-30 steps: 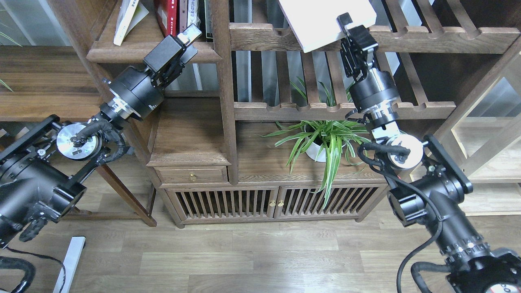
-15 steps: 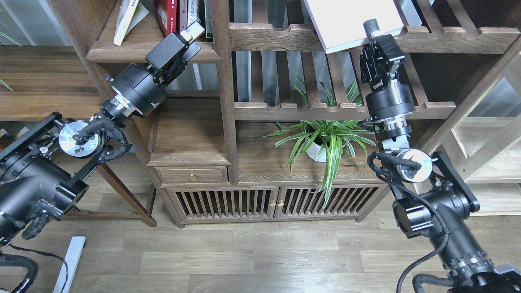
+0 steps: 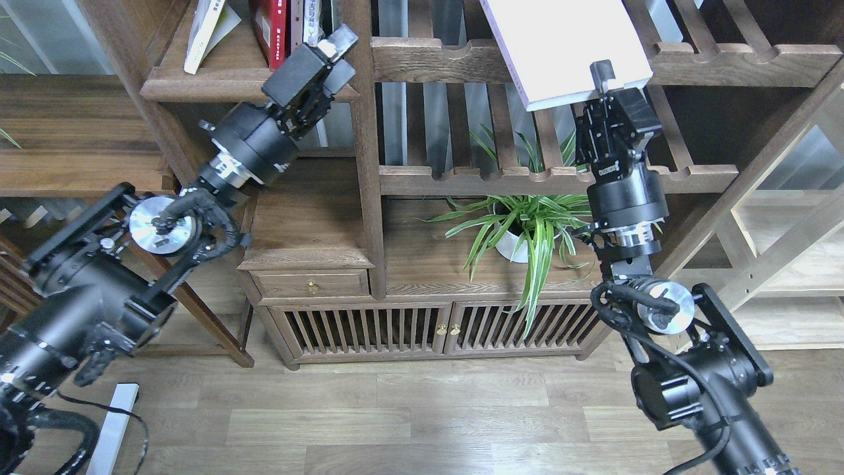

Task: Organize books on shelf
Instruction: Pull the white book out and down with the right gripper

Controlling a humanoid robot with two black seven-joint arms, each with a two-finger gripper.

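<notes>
Right gripper (image 3: 603, 82) clamping white book (image 3: 567, 46), left gripper (image 3: 333, 49) by shelf (image 3: 224, 82)

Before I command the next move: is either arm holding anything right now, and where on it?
The right gripper holds the white book by its lower right corner. The left gripper sits at the shelf edge; it holds nothing.

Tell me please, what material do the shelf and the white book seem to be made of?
The shelf looks like solid dark wood with a matte stain: grain lines show on its moulded front edge. The white book looks like a paperback with a smooth, plain cover; whether it is coated cannot be told.
</notes>
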